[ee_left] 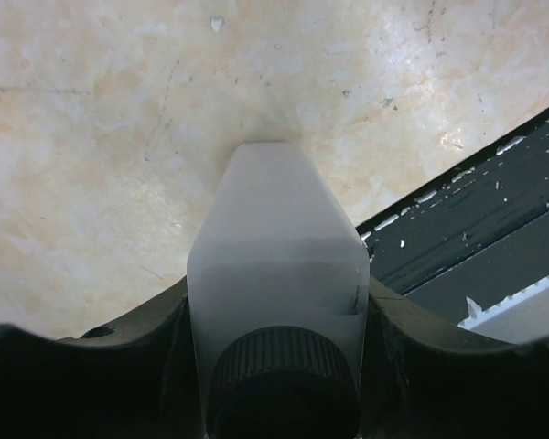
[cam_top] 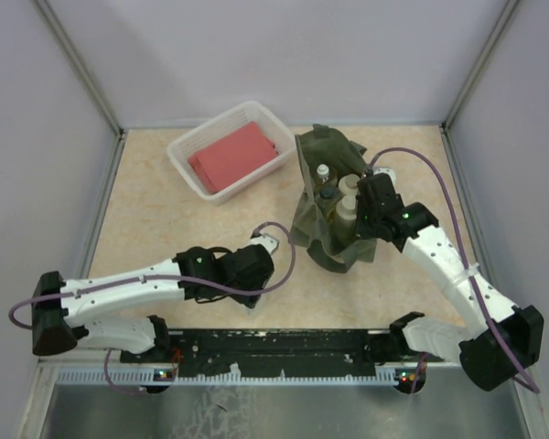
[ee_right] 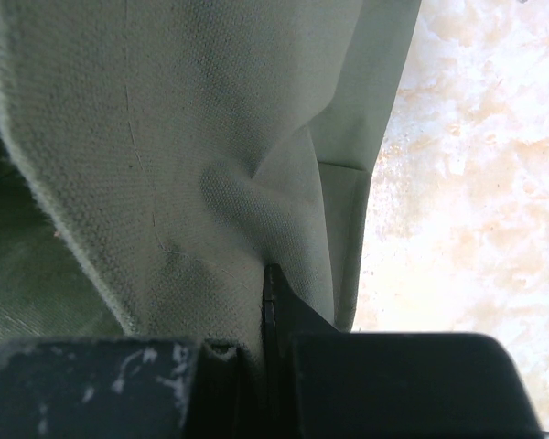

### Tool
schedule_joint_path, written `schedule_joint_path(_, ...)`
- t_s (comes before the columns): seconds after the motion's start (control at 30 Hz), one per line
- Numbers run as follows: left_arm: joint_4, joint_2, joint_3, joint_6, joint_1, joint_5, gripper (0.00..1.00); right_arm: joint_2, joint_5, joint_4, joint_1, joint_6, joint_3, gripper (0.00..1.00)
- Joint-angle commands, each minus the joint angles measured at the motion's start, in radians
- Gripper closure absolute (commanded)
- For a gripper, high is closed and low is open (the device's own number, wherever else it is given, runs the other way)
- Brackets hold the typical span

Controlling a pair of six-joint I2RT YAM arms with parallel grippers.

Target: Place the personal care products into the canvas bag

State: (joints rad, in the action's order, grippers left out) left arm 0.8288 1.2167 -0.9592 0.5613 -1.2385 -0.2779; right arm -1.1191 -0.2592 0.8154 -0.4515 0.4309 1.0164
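The olive canvas bag (cam_top: 322, 215) stands open at mid-right of the table. Inside it I see an amber bottle with a white cap (cam_top: 323, 172) and two cream bottles (cam_top: 349, 186) (cam_top: 345, 209). My right gripper (cam_top: 370, 208) is shut on the bag's right edge; the right wrist view shows the fabric (ee_right: 192, 183) pinched between its jaws (ee_right: 267, 302). My left gripper (cam_top: 260, 259) is low over the table, left of the bag and apart from it. It is shut on a grey rectangular bottle with a dark cap (ee_left: 276, 274), held between its fingers (ee_left: 276, 315).
A white plastic basket (cam_top: 185, 163) with a red cloth (cam_top: 233, 155) stands at the back left. A black rail (cam_top: 284, 343) runs along the table's near edge and shows in the left wrist view (ee_left: 476, 219).
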Motion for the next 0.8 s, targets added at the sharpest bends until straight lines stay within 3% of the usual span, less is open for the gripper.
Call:
schedule_joint_path(0.0, -0.062, -0.043, -0.22, -0.137, -0.001, -0.082, 1.0, -0.002, -0.019, 0.024, -0.003, 0.006, -0.008, 1.0)
schedule_joint_path(0.17, -0.172, -0.043, -0.497, -0.327, -0.001, -0.015, 1.0, -0.006, -0.013, 0.018, -0.003, 0.007, -0.013, 1.0)
schedule_joint_path(0.4, -0.227, 0.073, -0.818, -0.474, 0.001, 0.166, 1.0, -0.008, -0.018, 0.017, -0.003, 0.007, -0.02, 1.0)
schedule_joint_path(0.77, -0.22, 0.375, -1.158, -0.633, 0.028, 0.124, 1.0, 0.011, -0.022, 0.039, -0.003, 0.013, -0.001, 1.0)
